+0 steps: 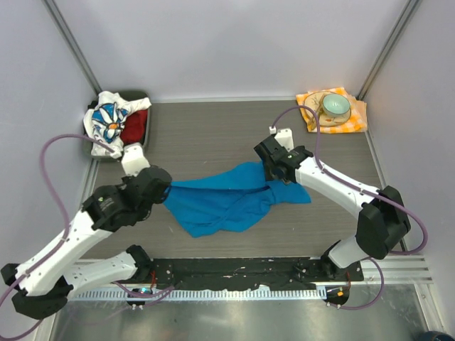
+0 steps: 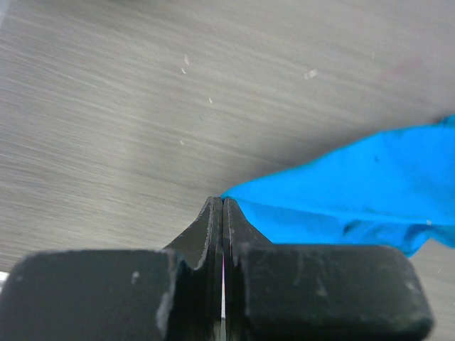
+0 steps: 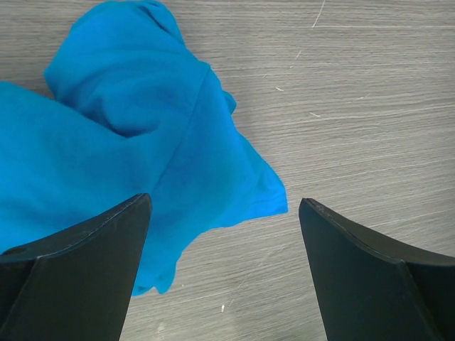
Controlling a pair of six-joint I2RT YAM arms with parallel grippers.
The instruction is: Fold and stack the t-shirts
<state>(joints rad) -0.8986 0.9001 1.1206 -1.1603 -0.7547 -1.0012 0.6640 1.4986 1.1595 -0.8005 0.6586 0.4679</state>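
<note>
Beneath the right arm (image 1: 334,186), the blue t-shirt (image 1: 217,202) is part-hidden.

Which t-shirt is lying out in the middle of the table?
The plain blue t-shirt, crumpled alone in the middle. The daisy-print t-shirt and the red t-shirt are bunched together in the far left corner.

Grey wood-grain tbl (image 1: 213,135), pale walls (image 1: 234,42), metal corner posts (image 1: 71,42).

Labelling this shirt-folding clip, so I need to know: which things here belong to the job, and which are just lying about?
Job: blue t-shirt, daisy-print t-shirt, red t-shirt.
Lying about: checked napkin, bowl, dark bin.
</note>
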